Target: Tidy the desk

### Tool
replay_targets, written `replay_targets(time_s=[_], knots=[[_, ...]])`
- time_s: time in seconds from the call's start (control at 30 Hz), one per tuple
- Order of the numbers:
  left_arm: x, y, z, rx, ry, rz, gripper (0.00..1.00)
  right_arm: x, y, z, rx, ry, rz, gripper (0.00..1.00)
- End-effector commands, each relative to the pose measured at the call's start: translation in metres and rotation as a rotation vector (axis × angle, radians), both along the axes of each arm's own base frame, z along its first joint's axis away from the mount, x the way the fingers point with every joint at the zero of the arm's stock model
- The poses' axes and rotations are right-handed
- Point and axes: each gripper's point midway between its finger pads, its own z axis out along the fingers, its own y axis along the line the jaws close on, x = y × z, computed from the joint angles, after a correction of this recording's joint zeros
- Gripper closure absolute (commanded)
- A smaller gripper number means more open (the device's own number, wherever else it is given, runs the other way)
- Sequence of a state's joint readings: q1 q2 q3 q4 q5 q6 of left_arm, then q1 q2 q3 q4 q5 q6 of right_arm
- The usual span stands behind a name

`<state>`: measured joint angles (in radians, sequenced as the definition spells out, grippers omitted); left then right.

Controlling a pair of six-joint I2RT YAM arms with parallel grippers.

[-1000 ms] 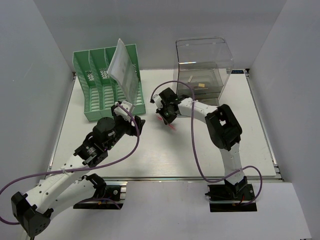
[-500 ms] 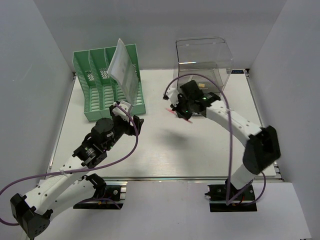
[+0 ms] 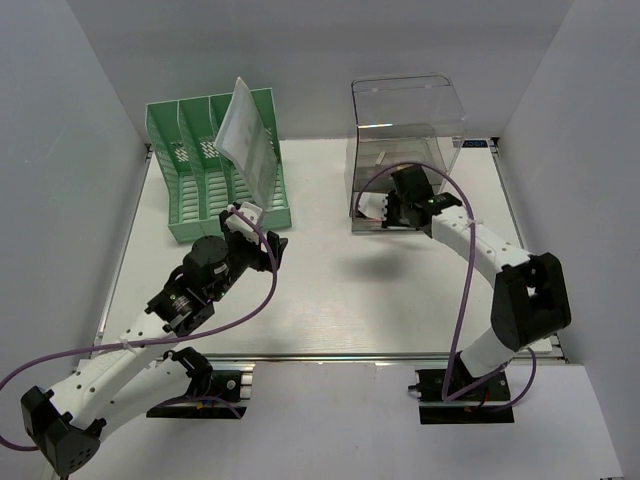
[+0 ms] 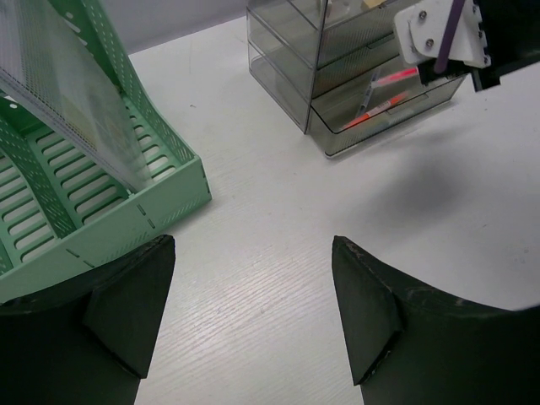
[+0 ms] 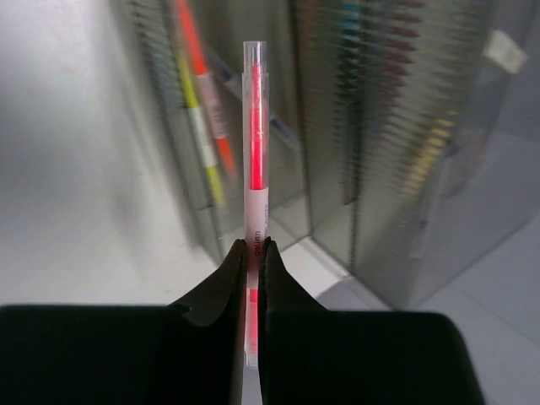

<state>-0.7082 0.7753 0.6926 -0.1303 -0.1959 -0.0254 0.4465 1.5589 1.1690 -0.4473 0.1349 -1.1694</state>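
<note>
Large flat white matte rectangular desk (image 3: 330, 300), lying flat under both arms, between white walls. Runs with its long axis from left to right, face up, with a metal rail (image 3: 330, 354) along the near long edge.

Carries at the far left a green slotted plastic file rack (image 3: 190, 190), open side up. Has a translucent plastic sheet sleeve (image 3: 248, 140) leaning in the rightmost slot, top edge well above the rack. Carries at the far right a clear plastic drawer box (image 3: 405, 120), with orange and pink pens (image 4: 380, 103) lying in the lowest drawer.

Right gripper (image 5: 253, 249): just at the near front of the drawer box, fingers pressed together on a thin clear-barrelled pen with a pink core (image 5: 256, 143). Holds the pen by its lower part, long axis crosswise to the fingers, free end toward the box.

Left gripper (image 4: 251, 245): above the desk, just near of the right corner of the file rack. Fingers wide apart, nothing between them. Well apart from the right gripper, with white desk surface between the two.
</note>
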Motion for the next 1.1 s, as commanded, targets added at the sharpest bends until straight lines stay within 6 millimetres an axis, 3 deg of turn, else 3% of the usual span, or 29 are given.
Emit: replay_targets(time_s=[0.0,0.2,0.4,0.53,0.6,0.63,0.67,0.8,0.87,0.9,0.93,0.97,1.03,1.07], knots=[[0.000,0.001,-0.003,0.005,-0.003,0.002,0.15,0.044,-0.002,0.039,-0.061,-0.167,0.065,1.00],[0.000,0.000,-0.003,0.007,-0.002,-0.004,0.15,0.062,-0.001,0.008,-0.125,-0.112,0.121,1.00],[0.000,-0.001,-0.004,0.007,0.000,-0.010,0.16,0.067,0.005,-0.005,-0.096,-0.061,0.130,0.99],[0.000,-0.002,-0.005,0.011,0.003,-0.010,0.15,0.072,0.003,-0.007,-0.076,-0.075,0.084,0.62],[0.000,-0.001,-0.005,0.011,0.005,-0.007,0.15,0.072,0.006,-0.002,-0.048,-0.080,0.078,0.58],[0.000,-0.001,-0.005,0.009,0.002,-0.007,0.15,0.073,-0.005,0.001,-0.024,-0.078,0.038,0.56],[0.000,-0.001,-0.003,0.007,0.000,-0.007,0.15,0.066,0.010,0.007,0.014,-0.071,0.076,0.56],[-0.001,-0.001,-0.002,0.003,-0.003,-0.013,0.15,0.051,0.013,0.015,0.097,-0.032,0.079,0.48],[-0.001,-0.001,-0.002,0.005,-0.004,-0.014,0.15,0.045,0.020,0.018,0.173,0.010,0.090,0.57],[-0.001,-0.002,-0.003,0.005,-0.001,-0.013,0.15,0.027,0.019,0.008,0.185,0.105,0.102,0.67],[-0.001,-0.001,-0.003,0.007,-0.001,-0.014,0.15,0.020,0.023,0.011,0.216,0.148,0.127,1.00],[-0.001,-0.002,-0.002,0.006,-0.002,-0.015,0.15,0.008,0.031,0.007,0.256,0.206,0.190,1.00],[-0.002,-0.002,-0.002,0.002,-0.004,-0.016,0.15,-0.023,0.026,-0.016,0.243,0.350,0.248,1.00],[-0.002,-0.001,-0.001,0.001,-0.005,-0.015,0.15,-0.027,0.023,-0.024,0.224,0.365,0.266,1.00]])
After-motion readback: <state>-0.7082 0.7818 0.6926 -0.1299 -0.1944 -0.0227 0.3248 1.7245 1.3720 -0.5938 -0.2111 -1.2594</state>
